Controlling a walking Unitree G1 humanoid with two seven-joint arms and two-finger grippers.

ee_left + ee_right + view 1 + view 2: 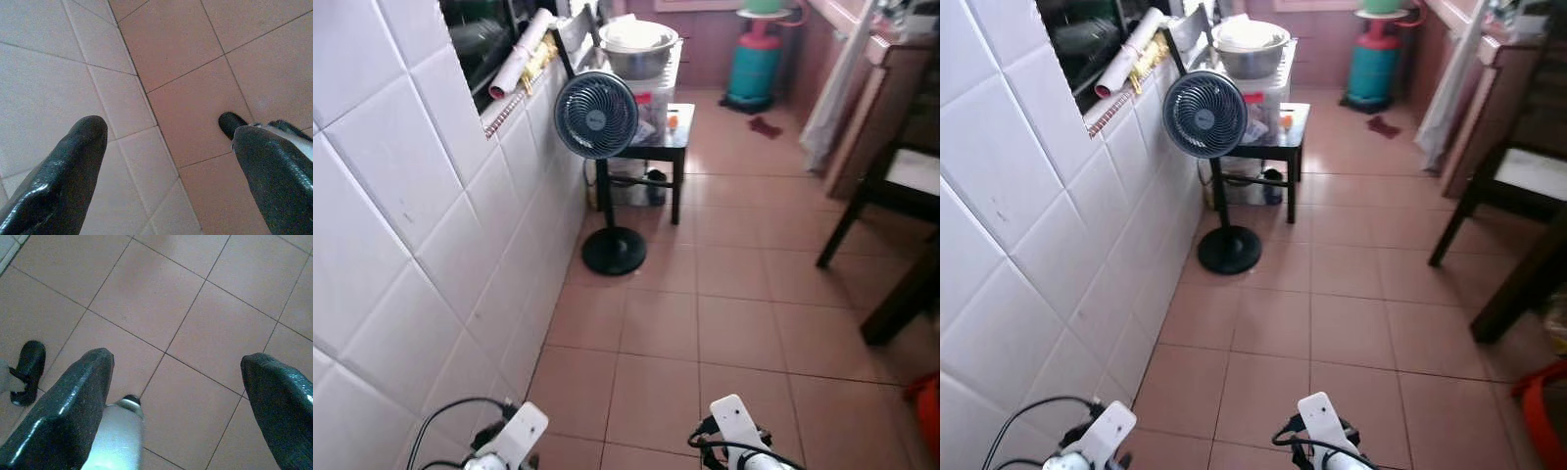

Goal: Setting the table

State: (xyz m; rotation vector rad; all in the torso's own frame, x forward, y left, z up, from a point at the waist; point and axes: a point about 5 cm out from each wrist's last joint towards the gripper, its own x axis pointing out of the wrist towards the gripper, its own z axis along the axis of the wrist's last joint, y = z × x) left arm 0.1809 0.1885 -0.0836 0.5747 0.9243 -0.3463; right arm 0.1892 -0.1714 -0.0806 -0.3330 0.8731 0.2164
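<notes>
Both my pincers, left pincer (166, 161) and right pincer (176, 406), hang spread and empty over the terracotta floor tiles (734, 323); the big steel bowl (636, 46) sits well ahead, left, behind the dark pedestal fan (596, 116).

Both arms hang low, left hand (166, 147) and right hand (176, 382) spread wide.

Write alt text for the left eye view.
A black pedestal fan stands on a terracotta tiled floor beside a white tiled wall, in front of a black chair. A teal gas cylinder stands further back.
</notes>
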